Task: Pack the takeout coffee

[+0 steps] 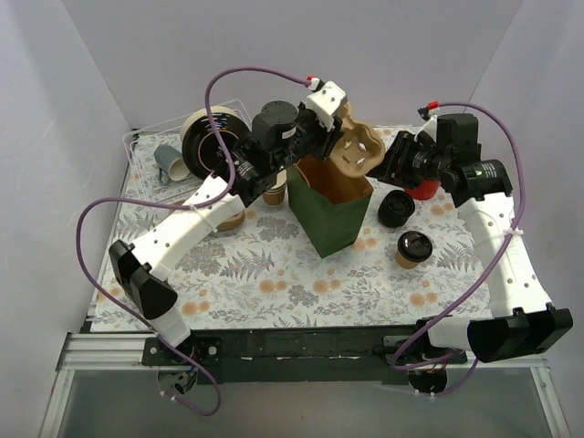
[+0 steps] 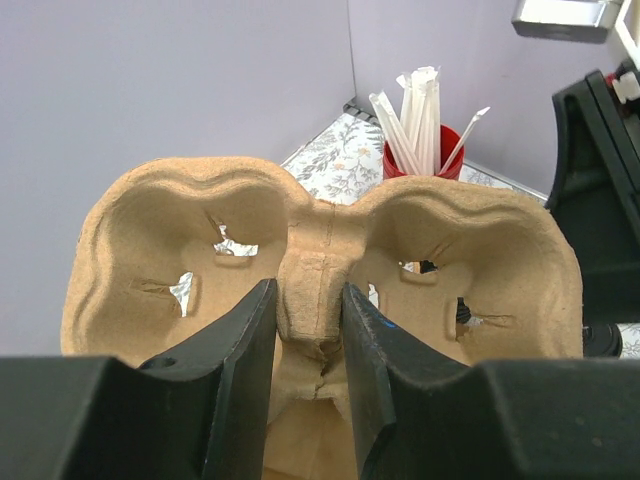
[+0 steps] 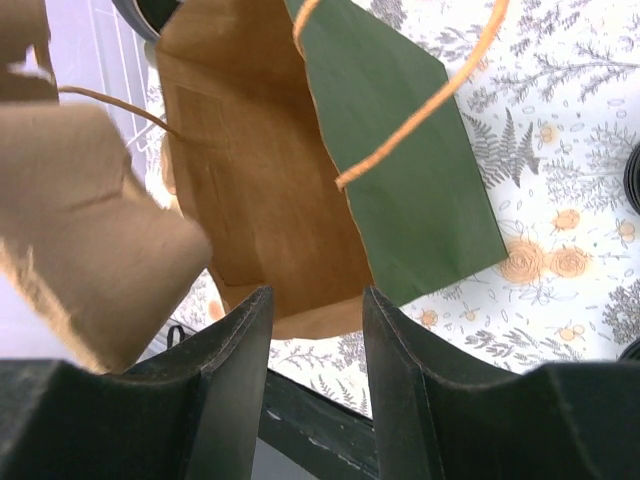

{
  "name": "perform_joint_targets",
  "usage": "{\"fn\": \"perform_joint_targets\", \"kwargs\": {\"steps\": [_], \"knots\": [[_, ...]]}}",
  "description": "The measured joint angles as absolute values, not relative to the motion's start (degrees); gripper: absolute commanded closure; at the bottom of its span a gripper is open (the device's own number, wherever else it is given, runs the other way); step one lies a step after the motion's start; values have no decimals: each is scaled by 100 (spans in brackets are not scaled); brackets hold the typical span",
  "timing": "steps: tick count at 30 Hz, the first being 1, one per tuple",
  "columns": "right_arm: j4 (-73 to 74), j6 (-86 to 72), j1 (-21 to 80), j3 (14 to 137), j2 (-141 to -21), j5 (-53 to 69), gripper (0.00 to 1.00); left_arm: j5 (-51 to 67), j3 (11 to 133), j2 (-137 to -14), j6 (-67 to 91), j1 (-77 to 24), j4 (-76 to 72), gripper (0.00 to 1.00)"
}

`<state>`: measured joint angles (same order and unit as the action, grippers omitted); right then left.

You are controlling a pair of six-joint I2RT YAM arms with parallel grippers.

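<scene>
The takeout coffee (image 1: 413,248), a tan cup with a black sip lid, stands on the mat right of the green-and-brown paper bag (image 1: 333,214). The bag stands open and upright at mid-table. My left gripper (image 1: 338,137) is shut on the middle ridge of a tan pulp cup carrier (image 1: 358,151) and holds it above the bag's far rim. The left wrist view shows the jaws (image 2: 310,300) pinching that ridge of the carrier (image 2: 180,230). My right gripper (image 1: 391,162) is open and empty beside the bag's right top edge. Its wrist view (image 3: 315,300) looks down into the bag (image 3: 260,180), with the carrier (image 3: 80,220) at left.
A stack of black lids stands right of the bag. A red cup of straws (image 2: 420,160) stands at the back right. Lidless tan cups (image 1: 274,194) stand left of the bag, with a grey mug (image 1: 169,162) and plates in a wire dish rack at back left.
</scene>
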<state>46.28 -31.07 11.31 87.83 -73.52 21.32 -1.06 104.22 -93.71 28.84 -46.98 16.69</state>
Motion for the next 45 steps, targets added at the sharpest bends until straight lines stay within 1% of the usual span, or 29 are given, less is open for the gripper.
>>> {"fn": "perform_joint_targets", "kwargs": {"steps": [6,14,20,31,34,37,38,40,41,42,45], "knots": [[4644,-3055,1131,8635,-7284,2112,50,12,10501,-9695,2685,-4633,1612,93],[4613,-2471,1131,8635,-7269,2215,51,180,9706,-9500,2541,-4265,1645,91],[4613,-2051,1131,8635,-7404,2248,53,331,9664,-9502,2482,-4174,1765,91],[4431,-1927,1337,8460,-7596,2386,54,617,9566,-9500,2530,-4174,1793,90],[4458,-1887,1433,8357,-7594,2252,58,655,9435,-9491,2556,-4174,1796,90],[4493,-1809,1468,8344,-7590,2147,70,683,9286,-9491,2585,-4174,1824,90],[4491,-1785,1479,8344,-7585,2102,78,692,9247,-9491,2596,-4174,1837,90],[4486,-1745,1483,8340,-7572,2036,88,694,9227,-9491,2626,-4174,1876,90],[4484,-1739,1490,8326,-7568,2010,96,703,9227,-9491,2646,-4174,1890,90],[4473,-1743,1492,8302,-7555,1988,99,714,9229,-9487,2670,-4174,1887,90],[4440,-1758,1503,8259,-7533,1962,99,716,9229,-9483,2731,-4174,1946,89]]}}
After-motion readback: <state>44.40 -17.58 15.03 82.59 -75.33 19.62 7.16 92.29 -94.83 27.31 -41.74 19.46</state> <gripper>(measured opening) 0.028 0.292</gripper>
